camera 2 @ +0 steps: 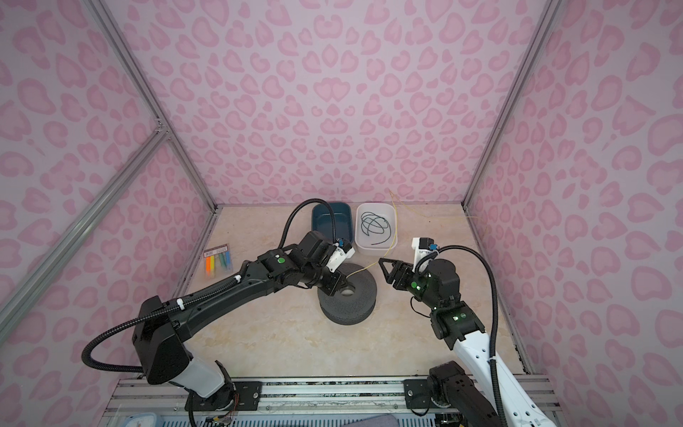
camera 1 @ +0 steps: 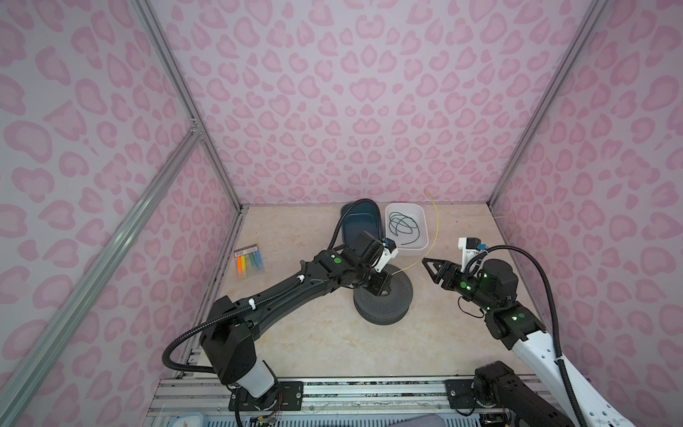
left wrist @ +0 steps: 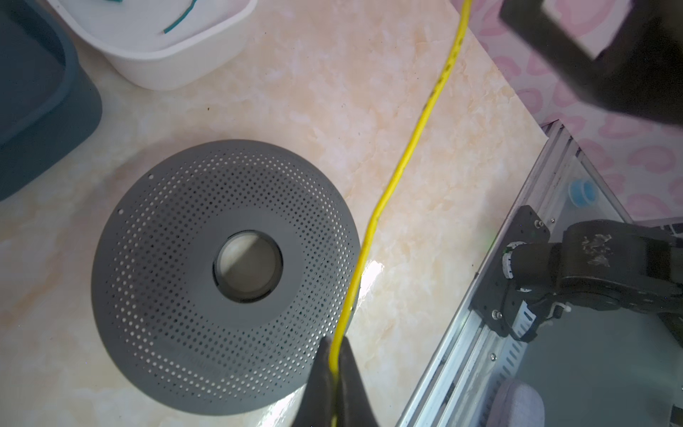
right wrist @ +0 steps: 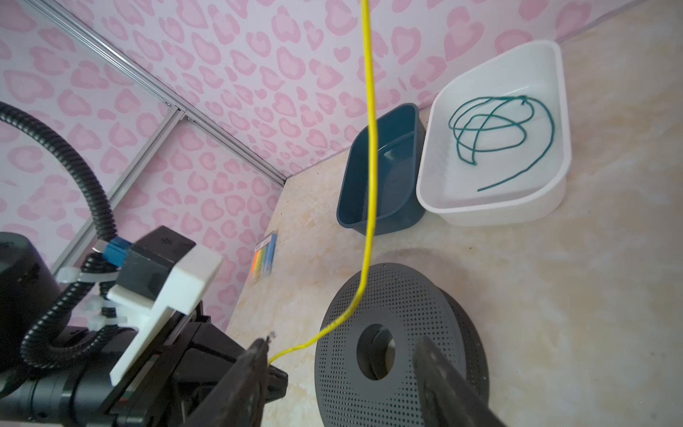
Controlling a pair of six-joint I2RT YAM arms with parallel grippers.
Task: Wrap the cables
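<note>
Lower middle: left gripper (left wrist: 335,342) pinches the yellow wire (left wrist: 406,155) over a grey spool (left wrist: 166,258); right gripper (right wrist: 343,340) alongside, fingers spread apart.

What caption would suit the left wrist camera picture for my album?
Left pincer shut on the thin yellow wire, over a grey perforated spool.

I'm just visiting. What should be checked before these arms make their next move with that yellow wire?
1. Left gripper shut on the yellow wire: ok.
2. Right gripper open, holding nothing: ok.
3. Wire wound around the grey spool: not ok, it only crosses above it.
4. Wire's far end free: cannot tell.
5. Green cord lying inside the white tub: ok.
</note>
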